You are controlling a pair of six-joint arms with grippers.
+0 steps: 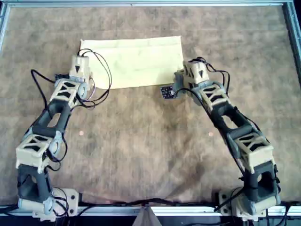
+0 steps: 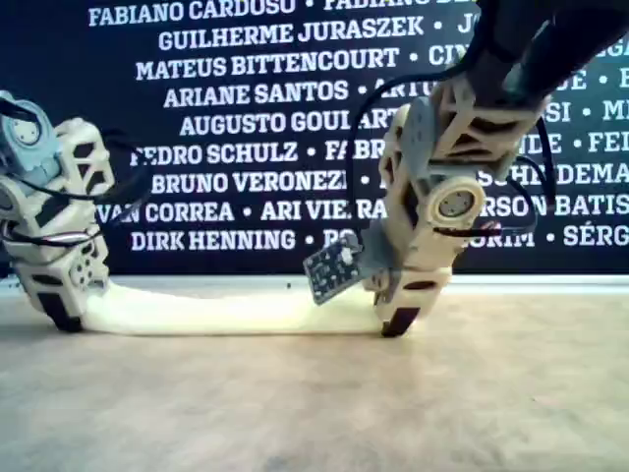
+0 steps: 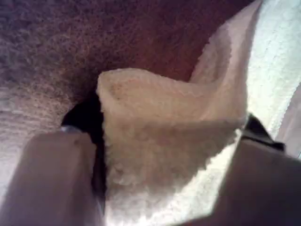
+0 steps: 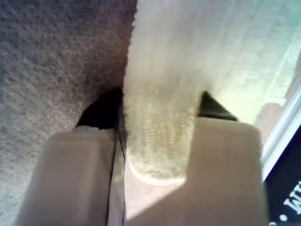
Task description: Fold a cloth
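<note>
The pale-yellow cloth lies as a wide rectangle on the brown surface, towards the far side in the overhead view. My left gripper is at the cloth's left edge in that view, shut on a bunched-up corner of the cloth. My right gripper is at the cloth's near right corner in the overhead view, shut on a thin fold of the cloth's edge. In the exterior view the cloth stretches low between the left gripper and the right gripper.
A small blue circuit board hangs beside the right gripper, also visible in the exterior view. A metal frame borders the mottled brown surface. A black banner with white names stands behind the far edge.
</note>
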